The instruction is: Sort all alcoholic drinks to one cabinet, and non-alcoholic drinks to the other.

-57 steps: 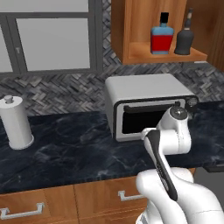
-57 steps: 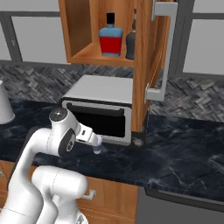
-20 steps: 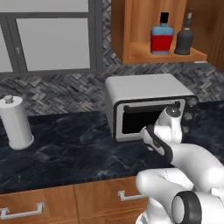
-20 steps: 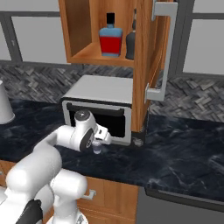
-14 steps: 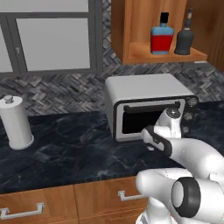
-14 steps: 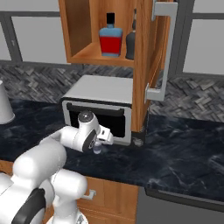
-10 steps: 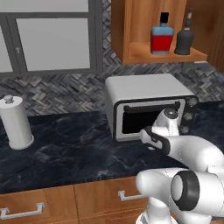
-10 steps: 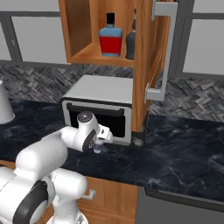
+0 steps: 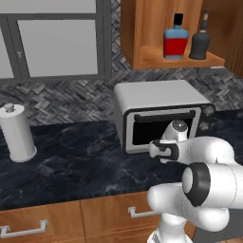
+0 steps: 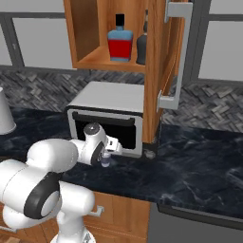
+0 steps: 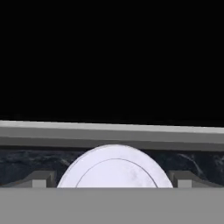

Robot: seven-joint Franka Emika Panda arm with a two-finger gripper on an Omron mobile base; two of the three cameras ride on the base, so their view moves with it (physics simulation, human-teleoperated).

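On the shelf of the open brown wall cabinet [image 9: 142,38] [image 10: 85,38] stand the alcoholic drinks: a blue bottle with a red label [image 9: 175,42] [image 10: 119,43] and a near-black bottle [image 9: 200,42] [image 10: 142,45]. My gripper [image 10: 108,153] [image 11: 113,180] hangs low over the counter, right in front of the toaster oven. It is open. In the hand view a pale round cup lid [image 11: 114,168], a non-alcoholic drink, sits between the two fingertips [image 11: 41,179], with a gap on each side. In the left base view my own arm hides most of the hand.
The silver toaster oven [image 9: 161,111] [image 10: 107,102] stands under the cabinet, its dark door facing me. The cabinet's open wooden door with its silver bar handle [image 10: 173,52] juts out at the oven's right. A paper towel roll [image 9: 18,133] stands at the left on the black marble counter [image 9: 71,166].
The arm has folded further, its elbow swinging forward and down toward the base. The hand has stayed close to the oven front, and its jaws are as wide as before.
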